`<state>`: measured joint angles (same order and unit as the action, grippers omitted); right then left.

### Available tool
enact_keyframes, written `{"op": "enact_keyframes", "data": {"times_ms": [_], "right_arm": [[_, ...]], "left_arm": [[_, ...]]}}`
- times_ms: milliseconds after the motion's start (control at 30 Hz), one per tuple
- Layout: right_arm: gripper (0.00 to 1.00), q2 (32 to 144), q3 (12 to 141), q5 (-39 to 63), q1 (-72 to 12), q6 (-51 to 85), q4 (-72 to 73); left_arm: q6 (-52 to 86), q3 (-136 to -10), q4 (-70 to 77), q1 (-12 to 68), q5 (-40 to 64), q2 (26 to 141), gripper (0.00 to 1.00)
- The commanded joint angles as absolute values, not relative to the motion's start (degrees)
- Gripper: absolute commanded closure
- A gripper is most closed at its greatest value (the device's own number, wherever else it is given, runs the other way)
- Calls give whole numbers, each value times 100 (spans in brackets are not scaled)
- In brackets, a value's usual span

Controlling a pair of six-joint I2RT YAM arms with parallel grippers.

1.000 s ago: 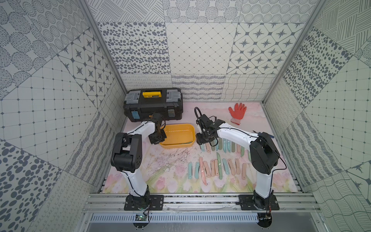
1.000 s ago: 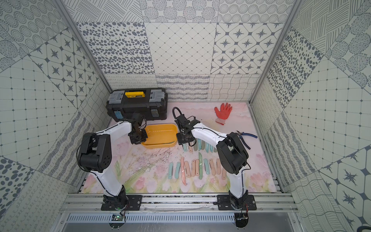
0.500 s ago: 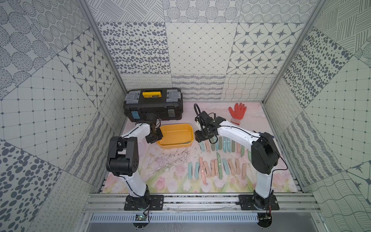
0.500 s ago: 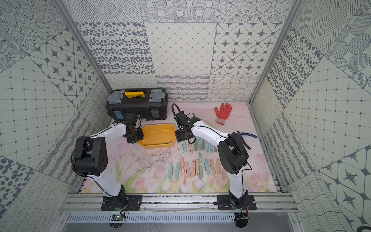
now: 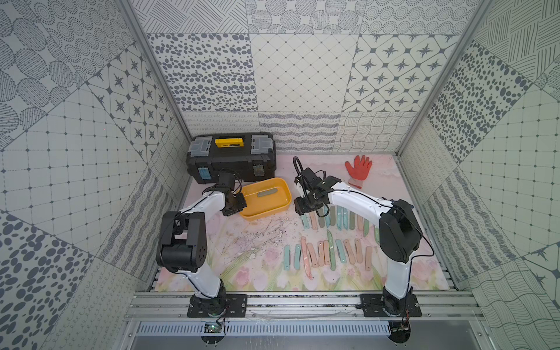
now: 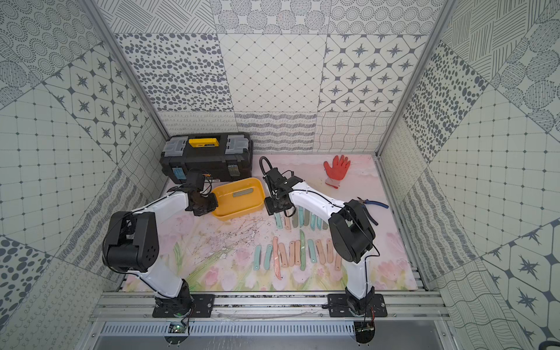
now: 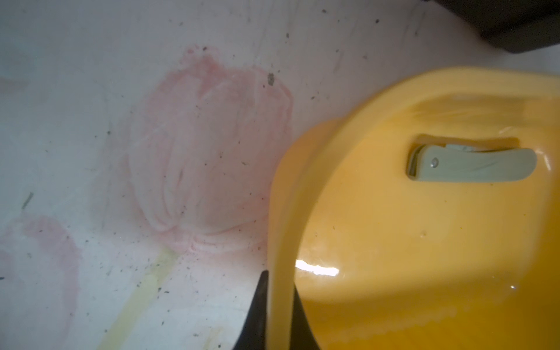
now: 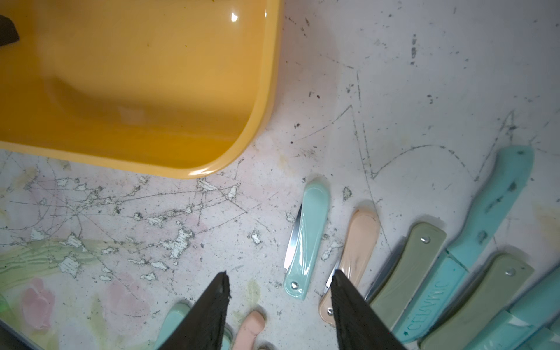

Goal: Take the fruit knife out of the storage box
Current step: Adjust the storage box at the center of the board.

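Now the left gripper (image 7: 279, 291) is clenched on the rim of the yellow storage box (image 5: 264, 214), perhaps tilting it. One folded grey-green fruit knife (image 5: 267, 192) lies inside. The right gripper (image 8: 278, 285), released and empty, must next reach in for it.

Both top views were bright and evenly lit from overhead, sharp across the desk (image 5: 257, 242), with only soft shadows beneath the arms. The walls splayed outward toward the corners. In the left wrist view the storage box (image 7: 394, 242) rim blurred close to the lens and carried a white glare patch, while the fruit knife (image 7: 472, 165) looked fairly crisp. The right claw (image 8: 280, 272) showed dark and soft-edged.
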<state>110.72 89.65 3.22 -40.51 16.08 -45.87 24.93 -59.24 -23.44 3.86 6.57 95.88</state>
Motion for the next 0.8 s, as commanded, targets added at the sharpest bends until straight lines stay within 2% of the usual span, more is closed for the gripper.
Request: {"op": "enact_keyframes", "data": {"times_ms": [0, 133, 200, 367, 467, 600, 767], "right_arm": [[43, 10934, 8903, 386, -3991, 1617, -4425], [43, 10929, 8892, 292, -3981, 1591, -4439], [43, 10778, 8792, 68, -3969, 1589, -4376], [42, 10398, 8586, -110, -3908, 1383, -4025], [42, 10389, 8618, -128, -3863, 1363, -4022], [42, 10363, 8554, -131, -3838, 1417, -3931], [41, 10392, 8542, -98, -3828, 1450, -3911]], "left_arm": [[2302, -5890, -1927, 326, 1055, 9435, 100], [2234, -5920, -1962, 382, 1354, 9498, 100], [2110, -5924, -2056, 527, 1168, 9428, 100], [1729, -5954, -2458, 1320, -781, 9328, 100], [1762, -5850, -2466, 1480, -1736, 9174, 100], [1902, -5347, -2011, 1563, -2604, 8579, 100], [1941, -4475, -1110, 1598, -3006, 7533, 100]]}}
